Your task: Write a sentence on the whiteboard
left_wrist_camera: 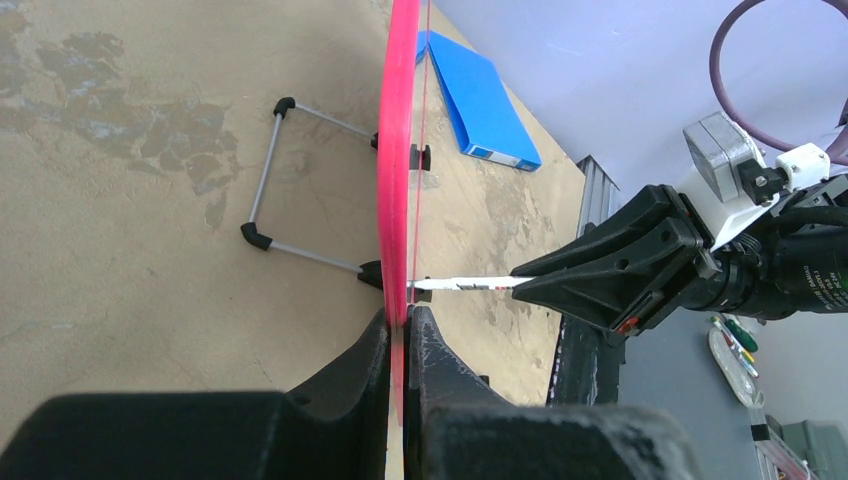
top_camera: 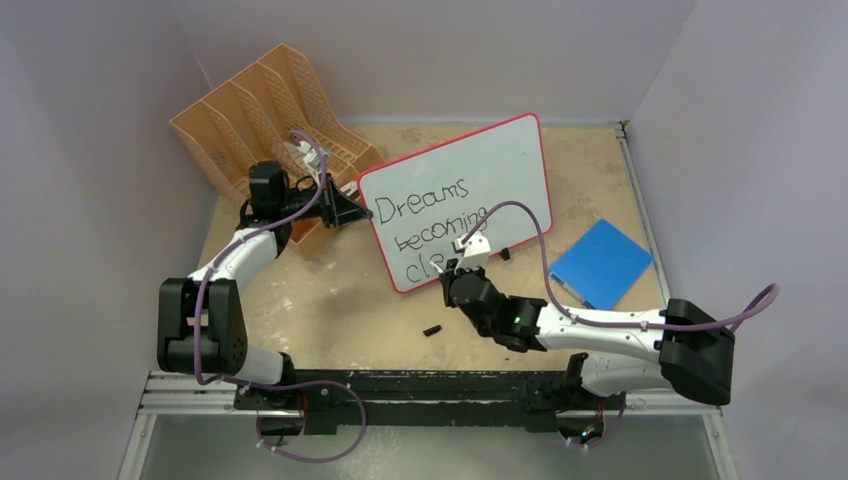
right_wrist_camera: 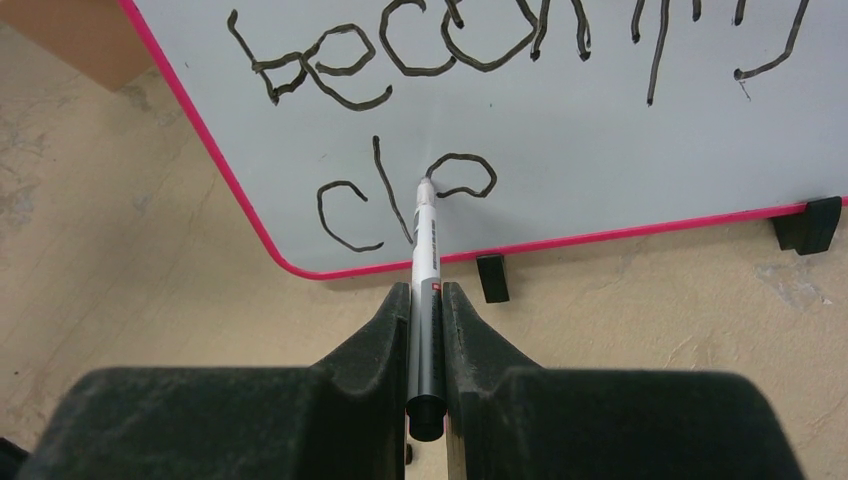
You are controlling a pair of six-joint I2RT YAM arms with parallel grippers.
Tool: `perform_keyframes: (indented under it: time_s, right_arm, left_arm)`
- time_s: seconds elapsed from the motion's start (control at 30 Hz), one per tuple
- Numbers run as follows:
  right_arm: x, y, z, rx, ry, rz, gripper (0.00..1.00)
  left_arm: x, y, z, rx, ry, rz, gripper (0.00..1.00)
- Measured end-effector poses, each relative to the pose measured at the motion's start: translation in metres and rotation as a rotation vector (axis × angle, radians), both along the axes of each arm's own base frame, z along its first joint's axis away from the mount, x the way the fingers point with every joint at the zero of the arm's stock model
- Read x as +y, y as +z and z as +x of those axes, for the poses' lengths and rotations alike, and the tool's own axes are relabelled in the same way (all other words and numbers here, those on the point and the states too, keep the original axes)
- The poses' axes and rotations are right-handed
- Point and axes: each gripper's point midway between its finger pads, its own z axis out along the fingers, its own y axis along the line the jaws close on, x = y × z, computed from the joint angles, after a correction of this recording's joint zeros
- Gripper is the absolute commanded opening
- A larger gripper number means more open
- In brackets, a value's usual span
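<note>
Pink-framed whiteboard [top_camera: 505,160] stands propped on bench [top_camera: 330,300]; looks light, thin, tippy. My left claw [left_wrist_camera: 402,325] is pinched on its frame edge. My right claw [right_wrist_camera: 427,300] is clamped on marker [right_wrist_camera: 424,250], tip touching whiteboard at sentence's [top_camera: 435,228] bottom line.

We're looking into a robotics lab cell: plain pale panels [top_camera: 90,100] are walling in a scuffed bench [top_camera: 330,300], cabled robot arms [top_camera: 600,322] sitting bolted to a black rail [top_camera: 420,385]
</note>
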Motion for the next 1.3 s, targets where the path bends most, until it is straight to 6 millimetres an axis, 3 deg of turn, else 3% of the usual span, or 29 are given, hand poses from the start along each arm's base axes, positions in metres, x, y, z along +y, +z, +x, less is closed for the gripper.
perform_keyframes:
  time_s: [1.3]
  right_arm:
    - [-0.020,-0.027,-0.010,0.109,-0.111,-0.012,0.00]
  left_arm:
    - [0.000,0.001,0.001,-0.008,0.002,0.001,0.00]
